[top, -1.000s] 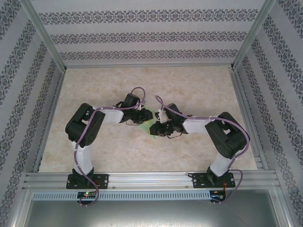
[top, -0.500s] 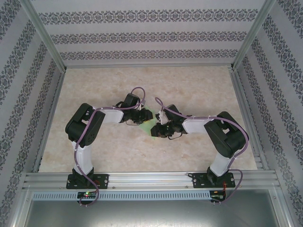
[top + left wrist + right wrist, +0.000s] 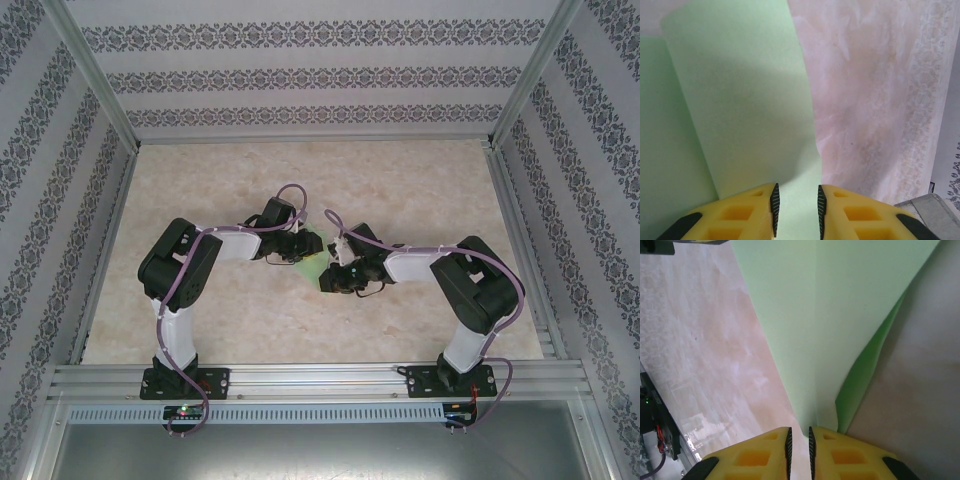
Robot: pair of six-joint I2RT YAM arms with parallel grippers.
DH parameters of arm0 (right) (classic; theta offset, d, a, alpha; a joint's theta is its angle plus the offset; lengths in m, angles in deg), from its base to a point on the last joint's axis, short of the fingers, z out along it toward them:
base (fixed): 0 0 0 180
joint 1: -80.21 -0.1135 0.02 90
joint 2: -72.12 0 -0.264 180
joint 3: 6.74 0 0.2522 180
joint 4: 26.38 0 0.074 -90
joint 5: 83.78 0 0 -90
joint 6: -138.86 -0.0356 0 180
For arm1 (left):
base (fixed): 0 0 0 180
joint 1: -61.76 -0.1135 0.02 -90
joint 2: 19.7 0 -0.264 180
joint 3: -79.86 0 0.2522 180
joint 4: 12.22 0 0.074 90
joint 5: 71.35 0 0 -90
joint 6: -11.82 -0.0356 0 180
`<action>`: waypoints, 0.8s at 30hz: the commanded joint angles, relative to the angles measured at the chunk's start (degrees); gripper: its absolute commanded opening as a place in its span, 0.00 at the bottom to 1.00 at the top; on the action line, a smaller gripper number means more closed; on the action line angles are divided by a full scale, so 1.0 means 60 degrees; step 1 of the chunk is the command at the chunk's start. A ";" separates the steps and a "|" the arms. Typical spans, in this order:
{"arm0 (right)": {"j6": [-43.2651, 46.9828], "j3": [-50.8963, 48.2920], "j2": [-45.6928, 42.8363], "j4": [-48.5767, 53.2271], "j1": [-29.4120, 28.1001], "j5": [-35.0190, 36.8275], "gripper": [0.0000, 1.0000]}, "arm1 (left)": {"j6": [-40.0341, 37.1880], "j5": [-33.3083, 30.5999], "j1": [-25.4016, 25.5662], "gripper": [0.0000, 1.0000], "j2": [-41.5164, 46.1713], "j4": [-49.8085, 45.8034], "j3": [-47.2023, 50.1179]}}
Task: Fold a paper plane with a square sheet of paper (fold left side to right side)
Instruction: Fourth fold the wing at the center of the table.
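- The right gripper [image 3: 799, 437] is seen with its yellow fingers [image 3: 760, 452] set almost together, and a lifted corner of the thin square sheet of pale mint-green paper [image 3: 805, 315] is at their tips, not yet pinched.
- The left gripper [image 3: 796, 200] is seen with a narrow gap between its yellow fingers [image 3: 740, 220]. The flat sheet [image 3: 740, 100] is visible through that gap.
- Beyond the right gripper the sheet is raised off the pale marbled table [image 3: 715, 340], and its darker, shaded underside is shown along one edge.
- Ahead of the left gripper, the far part of the sheet is curled upward.
- In the top view the left gripper [image 3: 300, 250] is placed at the sheet's [image 3: 312, 262] left side, and the right gripper [image 3: 328, 275] at its right, nearer side.
- The table [image 3: 400, 190] is spread around the sheet on every side.
- Patterned wallpaper walls [image 3: 300, 80] are set well apart from the sheet, and an aluminium rail [image 3: 320, 378] is set on its near side.
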 commanded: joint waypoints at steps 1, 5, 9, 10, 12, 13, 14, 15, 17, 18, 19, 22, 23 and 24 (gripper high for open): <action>0.0240 -0.0042 0.0111 0.0674 -0.0154 0.0138 0.20 | -0.0012 -0.0599 0.0087 0.31 -0.0159 -0.0823 0.0303; 0.0346 -0.0142 0.0054 0.0996 -0.0212 0.0168 0.17 | -0.0015 -0.0630 0.0085 0.31 -0.0149 -0.0850 0.0297; 0.0495 -0.0225 -0.0091 0.1427 -0.0285 0.0182 0.15 | -0.0034 -0.0638 0.0086 0.31 -0.0167 -0.0880 0.0267; 0.0551 -0.0241 -0.0149 0.1555 -0.0299 0.0217 0.14 | -0.0041 -0.0649 0.0085 0.31 -0.0167 -0.0881 0.0275; 0.0639 -0.0298 -0.0262 0.1815 -0.0321 0.0266 0.12 | -0.0035 -0.0649 0.0085 0.31 -0.0167 -0.0892 0.0276; 0.0686 -0.0313 -0.0314 0.1949 -0.0315 0.0306 0.11 | -0.0053 -0.0661 0.0088 0.31 -0.0179 -0.0899 0.0276; 0.0725 -0.0332 -0.0369 0.2052 -0.0308 0.0333 0.11 | -0.0048 -0.0665 0.0087 0.31 -0.0167 -0.0897 0.0276; 0.0776 -0.0343 -0.0423 0.2138 -0.0306 0.0333 0.10 | -0.0040 -0.0676 0.0087 0.30 -0.0167 -0.0898 0.0273; 0.0825 -0.0347 -0.0519 0.2268 -0.0308 0.0301 0.08 | -0.0041 -0.0670 0.0085 0.31 -0.0167 -0.0902 0.0276; 0.0823 -0.0352 -0.0577 0.2310 -0.0295 0.0240 0.08 | -0.0037 -0.0663 0.0085 0.31 -0.0168 -0.0883 0.0268; 0.0811 -0.0330 -0.0704 0.2289 -0.0280 0.0174 0.07 | -0.0049 -0.0661 0.0097 0.30 -0.0167 -0.0882 0.0284; 0.0585 -0.0387 -0.1237 0.1891 -0.0157 -0.0132 0.06 | -0.0041 -0.0645 0.0085 0.31 -0.0167 -0.0876 0.0290; 0.0489 -0.0399 -0.1426 0.1733 -0.0089 -0.0244 0.05 | -0.0042 -0.0644 0.0092 0.31 -0.0168 -0.0858 0.0277; 0.0369 -0.0427 -0.1593 0.1505 0.0030 -0.0405 0.04 | -0.0027 -0.0644 0.0087 0.31 -0.0168 -0.0842 0.0304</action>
